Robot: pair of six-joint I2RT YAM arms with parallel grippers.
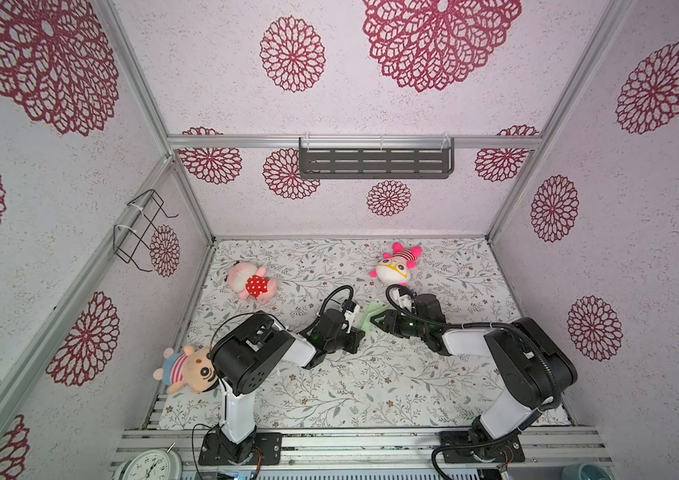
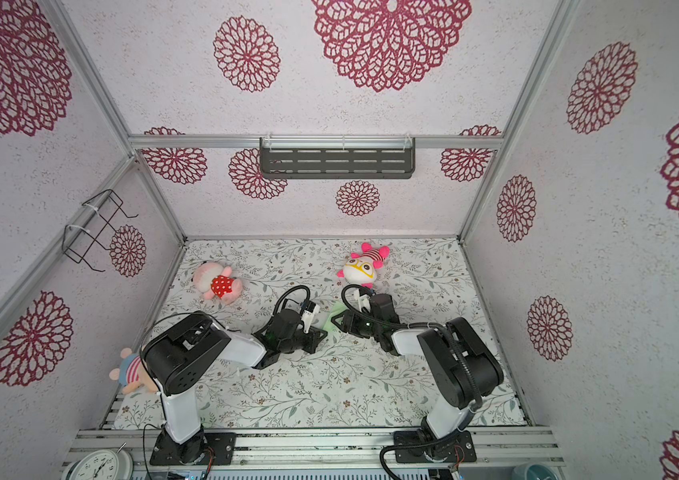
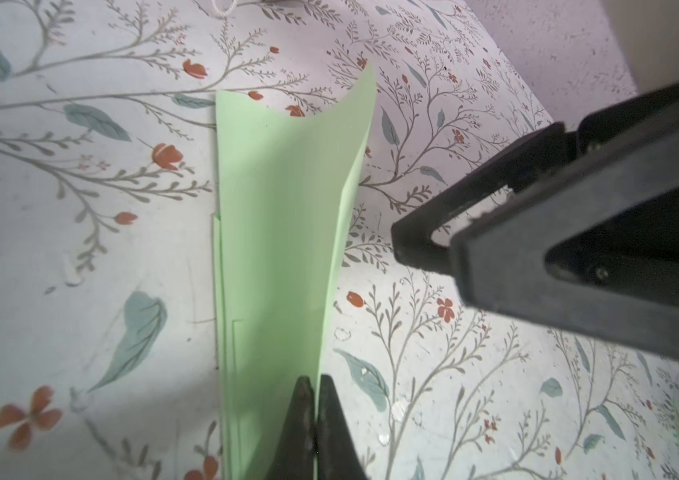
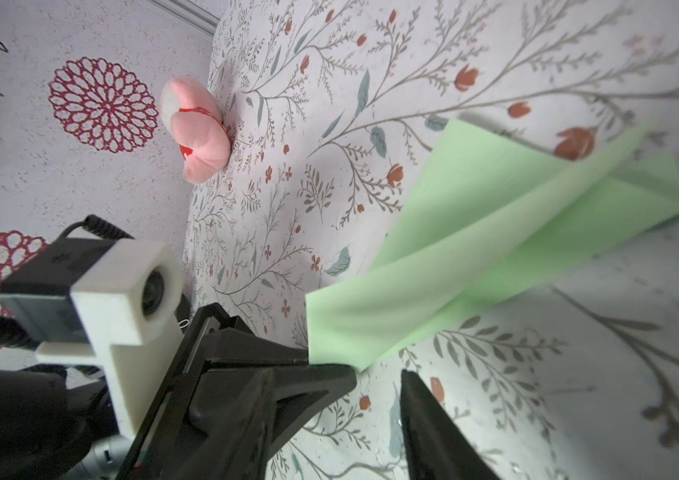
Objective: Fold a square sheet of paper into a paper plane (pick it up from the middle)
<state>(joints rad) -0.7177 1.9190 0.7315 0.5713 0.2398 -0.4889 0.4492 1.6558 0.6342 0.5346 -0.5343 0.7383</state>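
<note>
– Left wrist: left hand clenched on a raised flap of the green paper; lower layers lie flat on the table. Both top views show only a green sliver between the hands.
– Right hand?
– Released, just beside the paper. Right wrist adds the pink plush beyond. Back-wall shelf: can't see inside.
</note>
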